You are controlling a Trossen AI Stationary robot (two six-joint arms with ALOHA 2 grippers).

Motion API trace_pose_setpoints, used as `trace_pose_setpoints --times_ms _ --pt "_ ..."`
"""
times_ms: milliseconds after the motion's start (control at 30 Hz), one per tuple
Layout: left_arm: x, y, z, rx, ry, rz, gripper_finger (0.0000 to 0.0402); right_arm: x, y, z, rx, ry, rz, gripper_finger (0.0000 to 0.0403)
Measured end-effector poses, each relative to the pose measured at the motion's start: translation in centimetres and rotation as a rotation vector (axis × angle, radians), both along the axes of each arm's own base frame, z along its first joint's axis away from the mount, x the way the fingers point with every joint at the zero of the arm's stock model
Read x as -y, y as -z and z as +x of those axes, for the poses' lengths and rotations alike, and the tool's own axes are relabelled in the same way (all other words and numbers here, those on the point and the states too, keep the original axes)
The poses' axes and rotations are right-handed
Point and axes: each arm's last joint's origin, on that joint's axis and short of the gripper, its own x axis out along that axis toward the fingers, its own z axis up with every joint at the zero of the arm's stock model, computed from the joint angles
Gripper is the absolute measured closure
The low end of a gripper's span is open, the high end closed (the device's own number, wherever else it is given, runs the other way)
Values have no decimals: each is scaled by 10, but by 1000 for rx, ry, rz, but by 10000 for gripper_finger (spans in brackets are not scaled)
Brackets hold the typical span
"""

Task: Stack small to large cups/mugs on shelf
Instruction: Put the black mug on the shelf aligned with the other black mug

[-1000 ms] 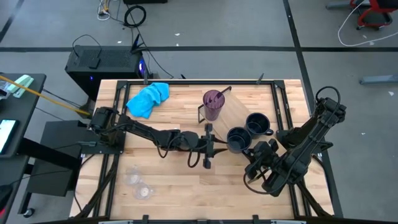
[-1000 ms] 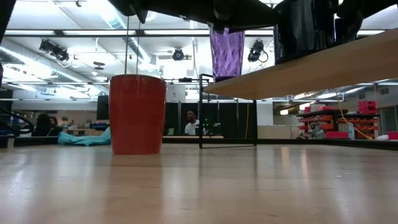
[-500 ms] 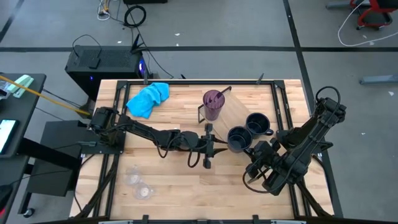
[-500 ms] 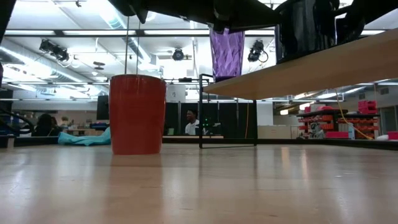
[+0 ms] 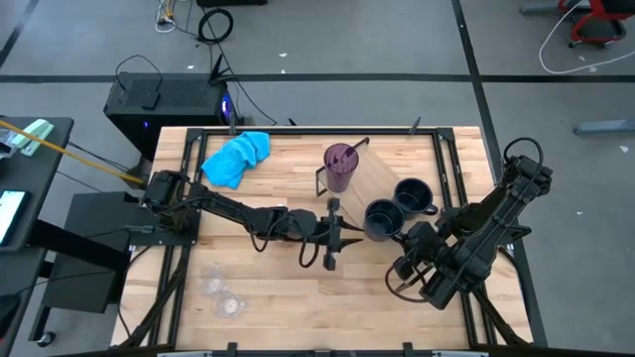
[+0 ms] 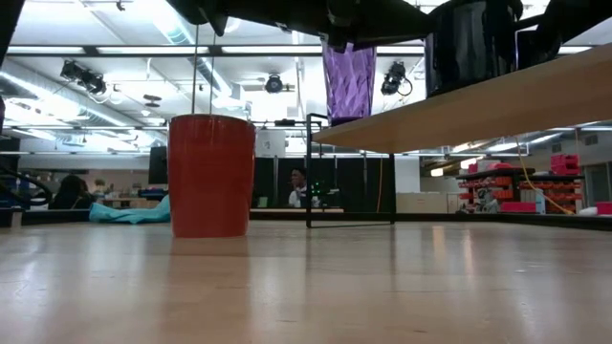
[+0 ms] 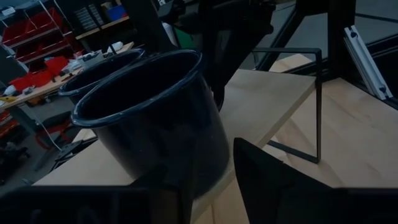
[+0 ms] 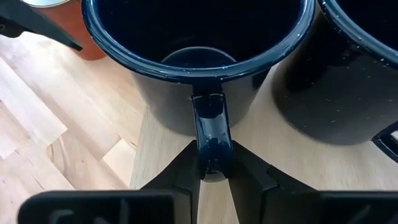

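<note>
From above I see my right gripper (image 5: 406, 241) at the near end of the long light wooden shelf with the thin black wire frame (image 5: 382, 177), its fingers pinched on the handle of the nearer dark navy enamel mug (image 5: 380, 220). The right wrist view confirms it: both dark fingers (image 8: 186, 171) press against the glossy handle (image 8: 211, 134) from either side, with the mug standing upright on the board. The second dark navy mug (image 5: 410, 196) sits just beside it on the shelf, apart from it but close.

My left gripper (image 5: 343, 236) reaches in from the other side, level with the same mug; in the left wrist view the mug's wall (image 7: 161, 130) is just beyond its fingertips, not between them, with a small gap left.

The tall purple translucent tumbler (image 5: 340, 165) stands at the far end of the shelf. Two small clear glasses (image 5: 222, 296) rest on the wooden tabletop near the left front corner, well apart from the shelf. A crumpled bright blue cloth (image 5: 236, 158) lies at the far left.
</note>
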Motion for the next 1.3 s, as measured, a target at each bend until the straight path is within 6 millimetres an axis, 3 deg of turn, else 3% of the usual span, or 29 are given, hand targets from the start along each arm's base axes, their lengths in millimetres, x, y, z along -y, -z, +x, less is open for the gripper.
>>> trace_pose_setpoints --times_ms 467,933,1300 --pt "0 0 0 -8 0 2 290 -3 -1 2 4 -42 19 295" --pt "0 6 2 -24 -4 -20 291 5 -36 -5 75 -80 97 263" --pt "1 12 4 -22 -4 -21 289 6 -42 -11 93 -118 97 265"
